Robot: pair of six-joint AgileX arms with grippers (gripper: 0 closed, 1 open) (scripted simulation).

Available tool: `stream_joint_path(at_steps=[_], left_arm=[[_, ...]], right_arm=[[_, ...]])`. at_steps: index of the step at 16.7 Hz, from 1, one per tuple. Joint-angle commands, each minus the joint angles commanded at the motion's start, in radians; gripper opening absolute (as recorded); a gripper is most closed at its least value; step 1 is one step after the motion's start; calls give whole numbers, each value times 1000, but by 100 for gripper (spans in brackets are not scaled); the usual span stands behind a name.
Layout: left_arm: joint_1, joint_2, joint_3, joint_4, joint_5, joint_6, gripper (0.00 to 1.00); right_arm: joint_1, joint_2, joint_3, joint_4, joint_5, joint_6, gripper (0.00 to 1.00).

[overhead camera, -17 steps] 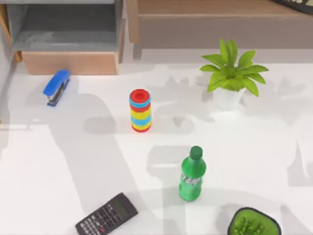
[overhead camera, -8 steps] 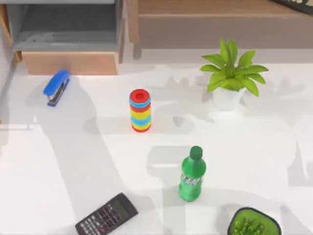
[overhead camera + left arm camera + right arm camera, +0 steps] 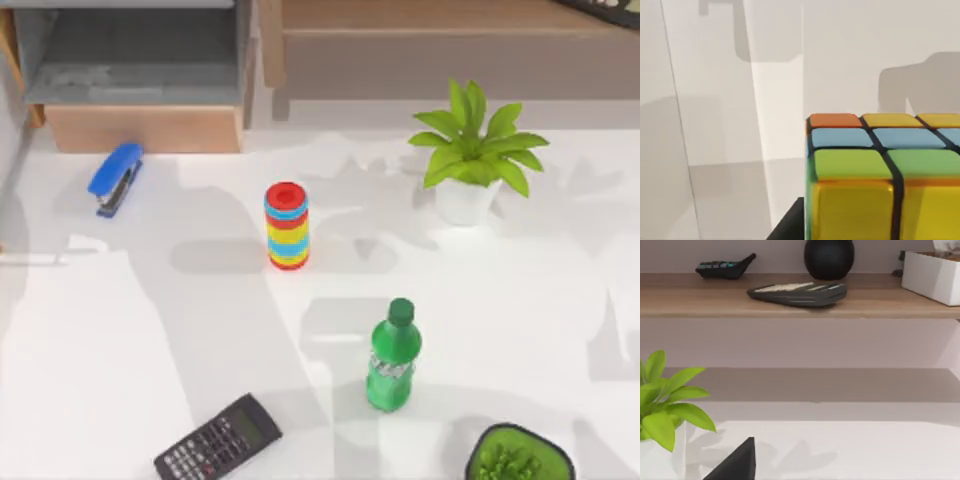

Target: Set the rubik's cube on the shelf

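Note:
The rubik's cube [image 3: 880, 170] looms close in the left wrist view, with orange, yellow, blue and green squares on top and yellow squares on its near face. It hangs above the white table, and my left gripper [image 3: 875, 230] is shut on it; one dark fingertip [image 3: 788, 226] shows beside the cube's edge. The shelf [image 3: 440, 16] is the wide brown ledge at the back right of the top view, with a taupe front. The right wrist view faces the shelf [image 3: 790, 304], with a dark part of my right gripper [image 3: 737, 462] low in the picture.
On the table stand a striped ring stack [image 3: 287, 225], a green bottle [image 3: 395, 355], a potted plant [image 3: 470, 160], a blue stapler [image 3: 115, 178], a calculator [image 3: 218, 440] and a green bowl [image 3: 520, 458]. A grey cubby [image 3: 135, 60] sits back left. The shelf [image 3: 790, 304] carries a keyboard-like device [image 3: 797, 292], a black vase [image 3: 829, 257] and a white box [image 3: 932, 275].
The arm shadows on the left half of the table have shifted and spread. None of the objects on the table has moved.

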Motion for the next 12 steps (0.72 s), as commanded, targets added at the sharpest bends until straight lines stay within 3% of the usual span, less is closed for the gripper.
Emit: stream_joint_path(at_steps=[4,12], left_arm=[[-134,-178,-115,19,-29,21,0],[-578,-371,-438,277,-100,-3,0]], right_arm=[[0,0,0,0,0,0,100],[0,0,0,0,0,0,100]])
